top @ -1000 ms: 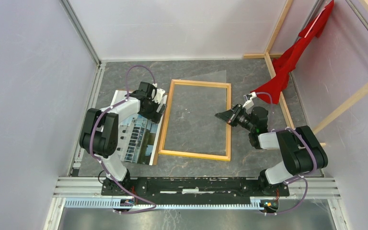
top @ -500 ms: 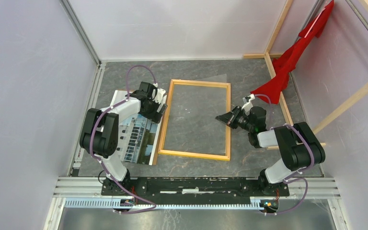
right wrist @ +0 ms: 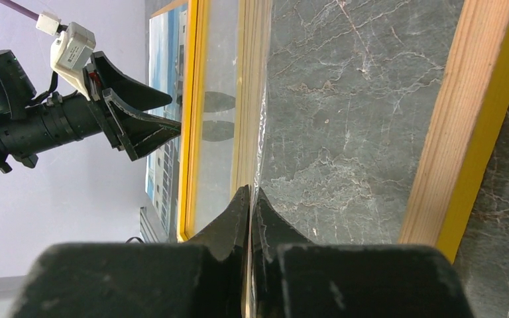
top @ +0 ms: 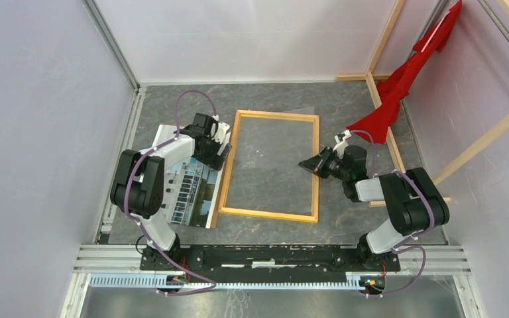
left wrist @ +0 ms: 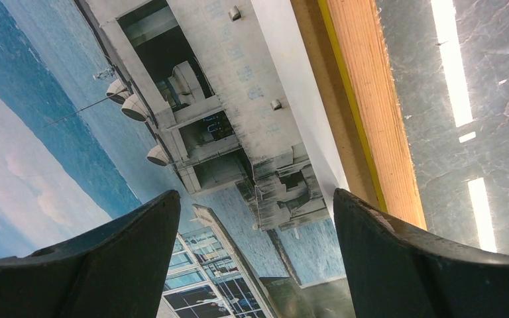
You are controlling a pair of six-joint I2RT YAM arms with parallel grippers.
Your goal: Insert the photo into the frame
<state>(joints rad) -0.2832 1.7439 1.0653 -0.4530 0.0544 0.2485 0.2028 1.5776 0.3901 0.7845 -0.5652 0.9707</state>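
The frame (top: 235, 159) lies wood side up in the middle of the table, its yellow edge showing in the right wrist view (right wrist: 464, 126). The photo (top: 185, 189) lies face up left of it, its right edge beside the frame's left rail (left wrist: 378, 112). My left gripper (top: 222, 151) is open and empty just above the photo (left wrist: 172, 132), jaws wide apart. My right gripper (top: 303, 162) is shut on the edge of a thin clear sheet (right wrist: 260, 132) that it holds tilted over the frame's opening; the sheet's far corner (top: 301, 106) pokes past the top rail.
Bare wooden beams (top: 379, 99) with a red cloth (top: 397, 93) stand at the back right. White walls close in the left, back and right. A brown backing strip (left wrist: 318, 99) shows under the photo's edge.
The right arm has shifted slightly, with the clear sheet still pinched. The left arm, the photo and the frame have not visibly moved.
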